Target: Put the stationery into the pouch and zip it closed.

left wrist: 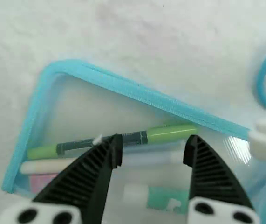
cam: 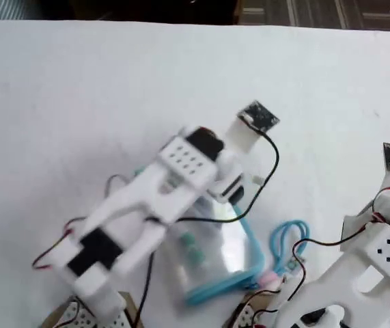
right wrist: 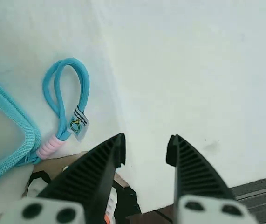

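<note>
Pouch (left wrist: 95,109) just beneath left pincer (left wrist: 154,143) — jaws apart

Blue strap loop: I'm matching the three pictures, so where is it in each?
High view: blue strap loop beside the pouch corner.
Left wrist view: loop cut off at the frame, beyond the pouch's blue edge.
Right wrist view: whole loop next to the pouch's corner.
Shared landmark: the pouch's blue edge.

Open room across the far tabletop (cam: 78,82). Nearer in, the left arm (cam: 147,198) sprawls over the pouch (cam: 230,254), blocking it from above; the strap loop (right wrist: 85,91) lies between pouch and right arm (cam: 372,273).
</note>
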Tool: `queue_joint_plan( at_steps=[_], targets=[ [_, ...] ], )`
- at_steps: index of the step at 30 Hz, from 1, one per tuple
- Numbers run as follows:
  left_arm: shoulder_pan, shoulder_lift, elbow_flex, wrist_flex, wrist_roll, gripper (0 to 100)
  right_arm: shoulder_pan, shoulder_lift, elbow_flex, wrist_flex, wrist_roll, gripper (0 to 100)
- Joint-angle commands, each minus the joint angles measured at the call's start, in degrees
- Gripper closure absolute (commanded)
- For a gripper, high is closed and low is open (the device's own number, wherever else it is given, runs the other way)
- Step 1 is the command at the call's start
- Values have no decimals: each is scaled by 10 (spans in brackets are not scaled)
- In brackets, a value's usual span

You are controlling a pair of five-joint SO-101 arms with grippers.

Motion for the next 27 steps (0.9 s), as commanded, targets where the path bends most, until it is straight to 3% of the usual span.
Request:
queue_joint_plan(
  at_steps=[1, 11, 18, 25, 27],
  targets=[
    [-3, 99, -109, 50, 35, 758, 5, 1, -18, 12, 2, 842],
    [-25, 317, -418, 221, 147, 746, 1, 1, 31, 10, 3, 842],
    [-93, 391, -508, 236, 166, 747, 1, 1, 31, 10, 5, 843],
    [-91, 363, -546, 239, 173, 745, 15, 1, 31, 11, 5, 843],
    [-91, 360, -545, 237, 205, 745, 22, 1, 31, 11, 5, 843]
  ],
)
